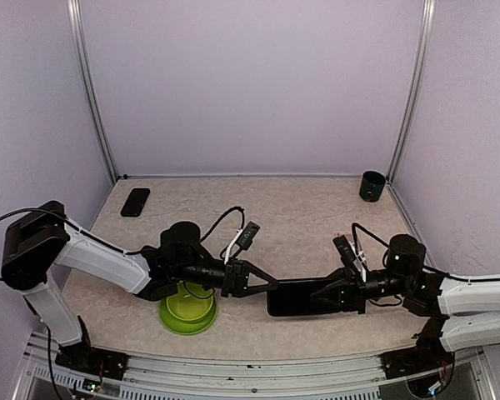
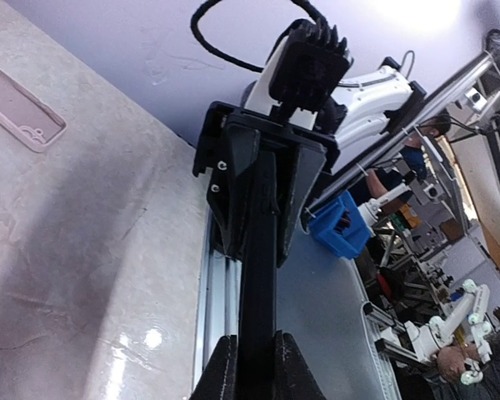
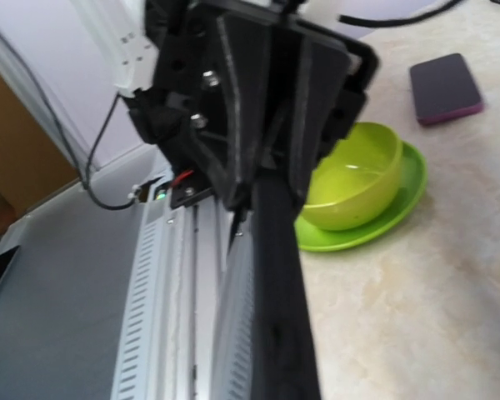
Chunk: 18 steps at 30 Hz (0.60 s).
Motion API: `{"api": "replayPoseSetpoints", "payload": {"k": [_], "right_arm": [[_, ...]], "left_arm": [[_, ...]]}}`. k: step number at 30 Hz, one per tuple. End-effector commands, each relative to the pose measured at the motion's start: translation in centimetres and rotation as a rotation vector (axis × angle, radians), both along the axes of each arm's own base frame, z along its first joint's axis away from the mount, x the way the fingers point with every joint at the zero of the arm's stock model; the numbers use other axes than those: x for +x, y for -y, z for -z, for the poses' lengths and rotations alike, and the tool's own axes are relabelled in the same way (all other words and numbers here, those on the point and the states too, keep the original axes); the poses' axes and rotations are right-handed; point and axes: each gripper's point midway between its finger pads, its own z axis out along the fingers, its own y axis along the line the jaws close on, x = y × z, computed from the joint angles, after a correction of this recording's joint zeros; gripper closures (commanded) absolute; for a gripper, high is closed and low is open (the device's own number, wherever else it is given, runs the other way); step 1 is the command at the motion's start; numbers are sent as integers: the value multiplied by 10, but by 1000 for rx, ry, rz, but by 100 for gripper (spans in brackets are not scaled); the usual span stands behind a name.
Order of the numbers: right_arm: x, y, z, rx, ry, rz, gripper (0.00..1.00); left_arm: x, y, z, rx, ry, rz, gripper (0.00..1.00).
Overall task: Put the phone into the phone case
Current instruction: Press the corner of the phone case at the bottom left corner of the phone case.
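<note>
The black phone hangs on edge well above the table, between my two grippers. My left gripper is shut on its left end, and both fingers press the phone's sides in the left wrist view. My right gripper straddles the right end. Its jaws stand on either side of the phone, but I cannot tell whether they still press on it. In the right wrist view the phone's edge runs up to the left gripper. Another phone lies flat at the back left, apart from both arms.
A green bowl on a green plate sits under the left arm, close to the phone's left end. A black cup stands in the back right corner. The table's metal front rail is below the phone.
</note>
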Motion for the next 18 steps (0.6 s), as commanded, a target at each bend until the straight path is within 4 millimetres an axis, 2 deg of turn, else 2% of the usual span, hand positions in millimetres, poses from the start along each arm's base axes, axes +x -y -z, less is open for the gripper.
{"api": "replayPoseSetpoints", "payload": {"k": [1,5,10,15,18], "right_arm": [[8,-7,-29,52,55,7,79],[13,-10,-30,42,25,20,100],[21,-15,-22,10,-3,34,100],[27,-14,-29,24,9,74,100],[30,-10,-36,33,37,113,100]], "left_arm": [[33,0,5,104,47,-214,100],[36,-3,-1,104,74,-250,100],[34,-4,-7,87,80,-246,100],[32,-10,-9,61,63,-239,66],[36,-20,-13,22,41,-246,55]]}}
